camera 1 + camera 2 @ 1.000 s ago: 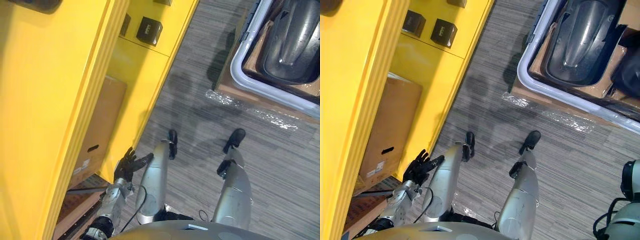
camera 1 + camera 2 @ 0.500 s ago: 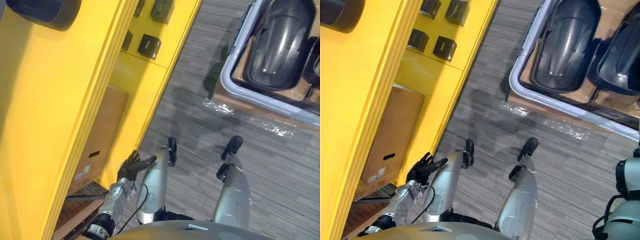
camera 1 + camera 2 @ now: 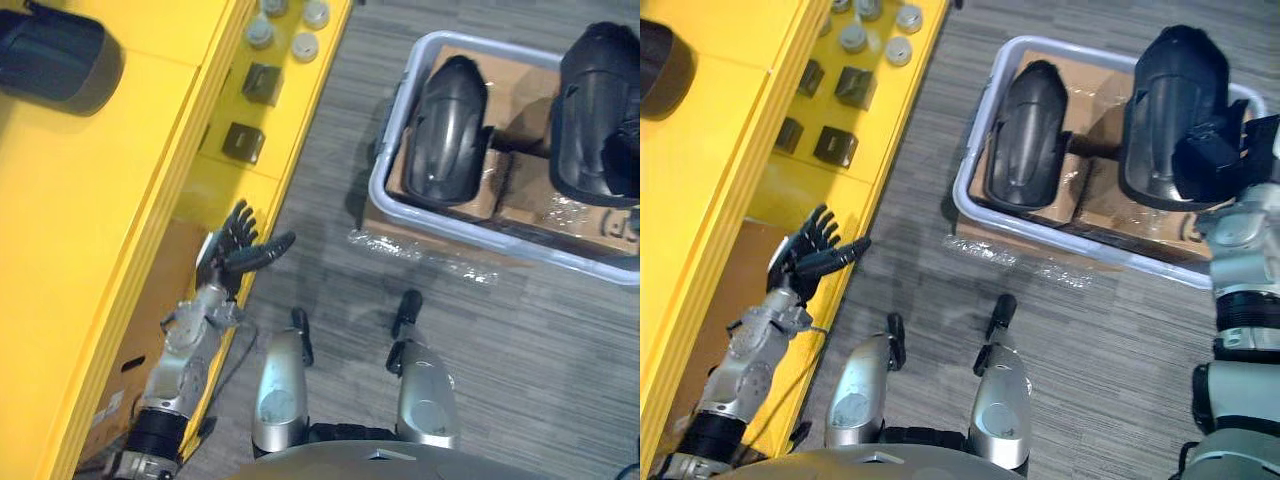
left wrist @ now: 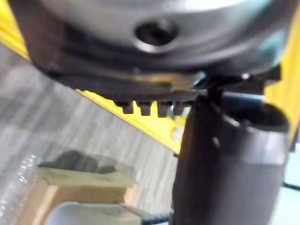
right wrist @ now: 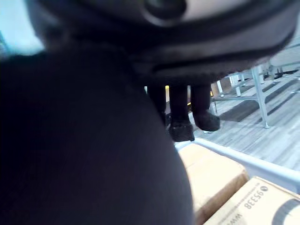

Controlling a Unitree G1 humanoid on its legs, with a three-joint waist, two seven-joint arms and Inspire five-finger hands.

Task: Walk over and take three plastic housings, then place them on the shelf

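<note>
Right hand (image 3: 1208, 158) at the bin (image 3: 962, 195), left hand (image 3: 238, 248) spare.
One plastic housing lies in the bin at one o'clock. The right hand holds another above the bin. The left hand spreads open beside the shelf (image 3: 100, 200) at nine.

Both eye views look steeply down from the head at the floor (image 3: 520, 360), sharing the yellow shelf (image 3: 150, 150) at left and the grey bin (image 3: 377, 185) ahead. Each wrist view looks along its hand from very close: left hand (image 4: 225, 164) toward shelf and floor, right hand (image 5: 180, 108) over the bin's rim
</note>
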